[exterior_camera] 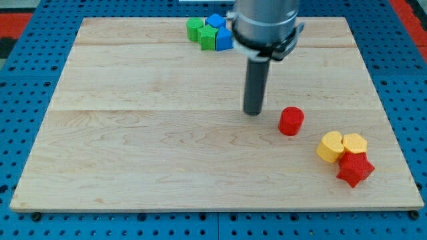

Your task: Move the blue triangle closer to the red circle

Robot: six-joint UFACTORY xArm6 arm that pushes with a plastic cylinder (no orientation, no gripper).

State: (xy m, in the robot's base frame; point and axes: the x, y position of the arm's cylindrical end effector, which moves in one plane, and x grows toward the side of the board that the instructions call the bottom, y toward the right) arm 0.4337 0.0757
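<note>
The red circle [291, 121], a short red cylinder, stands right of the board's middle. Two blue blocks lie in a cluster at the view's top: one [215, 21] at the back and one [224, 39] partly hidden behind the arm. I cannot tell which of them is the triangle. My tip [253, 112] rests on the board just left of the red circle, with a small gap between them, and well below the blue blocks.
Two green blocks [195, 28] [207, 39] touch the blue ones at the top. At the lower right, two yellow blocks [329, 147] [354, 143] and a red star [354, 169] sit together near the wooden board's [133, 147] right edge.
</note>
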